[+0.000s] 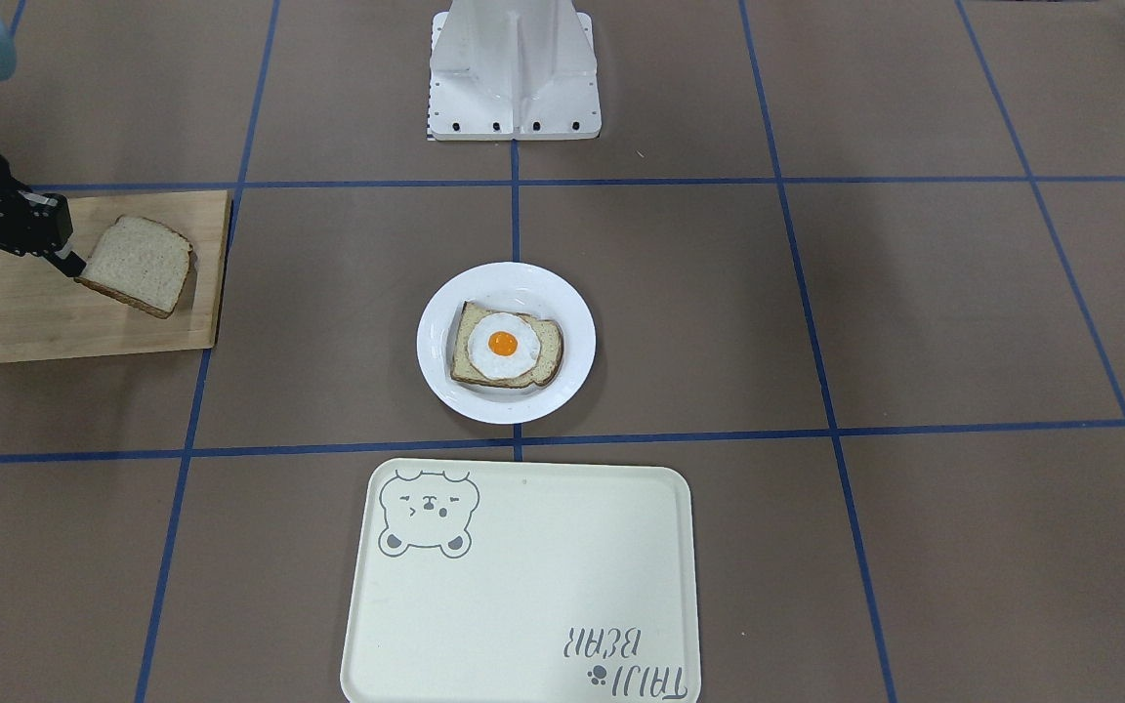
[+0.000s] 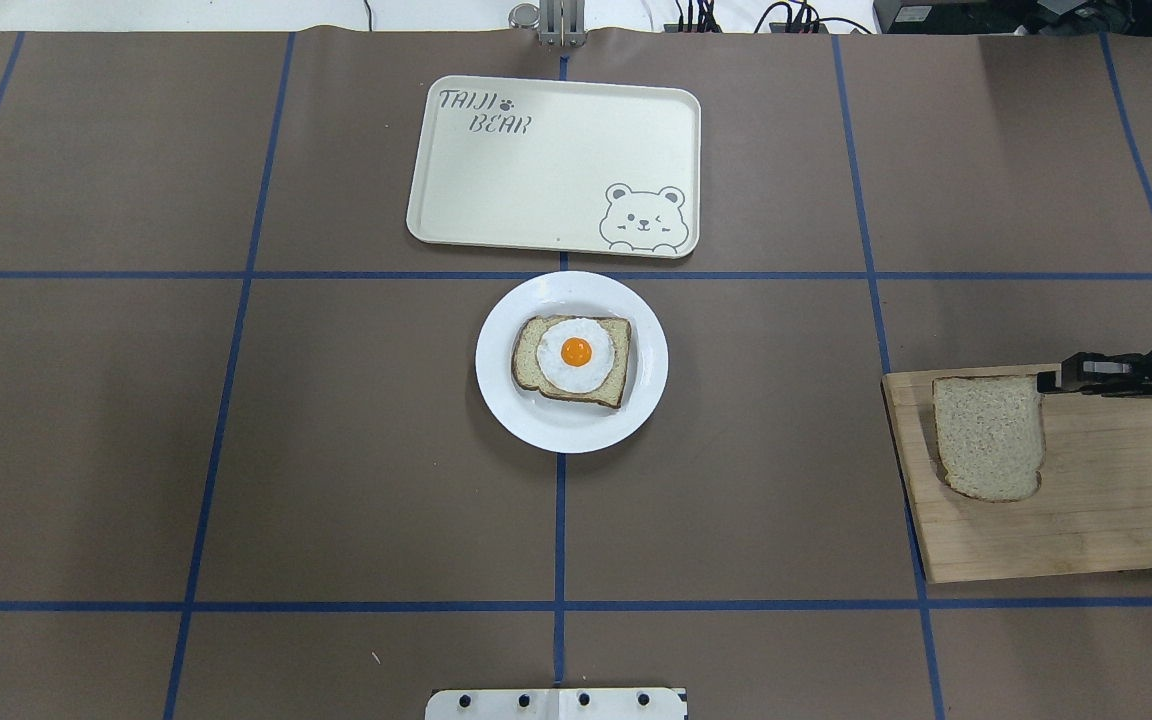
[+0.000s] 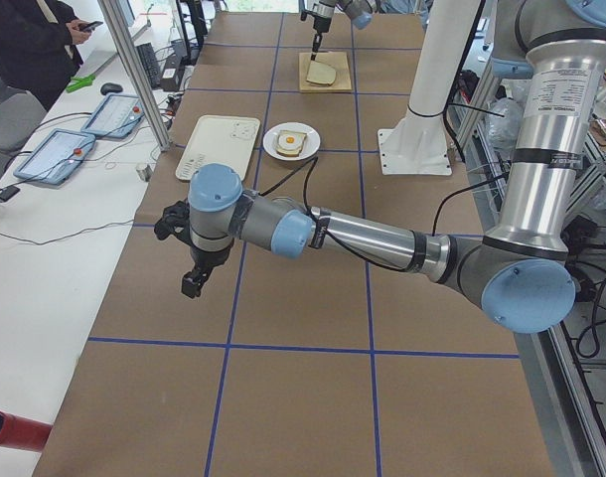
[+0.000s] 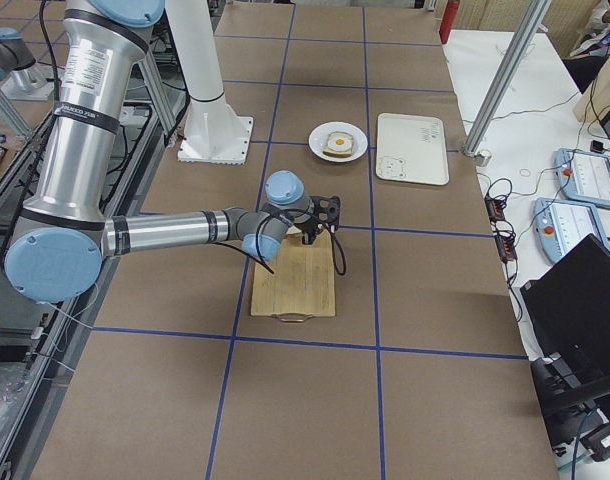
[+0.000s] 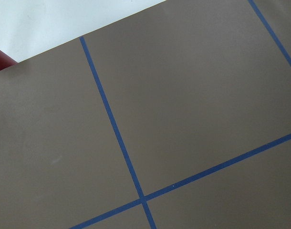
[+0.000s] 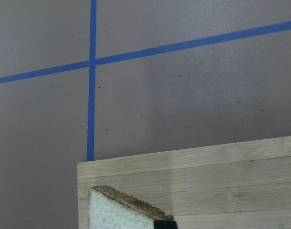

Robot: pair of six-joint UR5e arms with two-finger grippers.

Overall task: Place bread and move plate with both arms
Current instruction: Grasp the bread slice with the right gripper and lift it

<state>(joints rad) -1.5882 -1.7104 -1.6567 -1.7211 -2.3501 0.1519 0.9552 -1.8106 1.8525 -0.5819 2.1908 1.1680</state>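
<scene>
right hand (image 1: 72, 262) clamped on bread (image 1: 138, 264) corner, partly cut off, left hand (image 3: 195, 283) grip unclear

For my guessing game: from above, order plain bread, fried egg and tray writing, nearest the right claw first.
1. The bread, gripped by the right claw, right side.
2. The fried egg, on the middle plate.
3. The tray writing, far side.

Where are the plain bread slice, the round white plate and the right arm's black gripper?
plain pale wholemeal bread slice (image 2: 991, 435), overhead view, centre of its crumb.
round glossy white plate (image 2: 493, 362), overhead view, bare rim.
black two-finger right gripper (image 2: 1044, 381), overhead view, fingertips at the slice's corner.
</scene>
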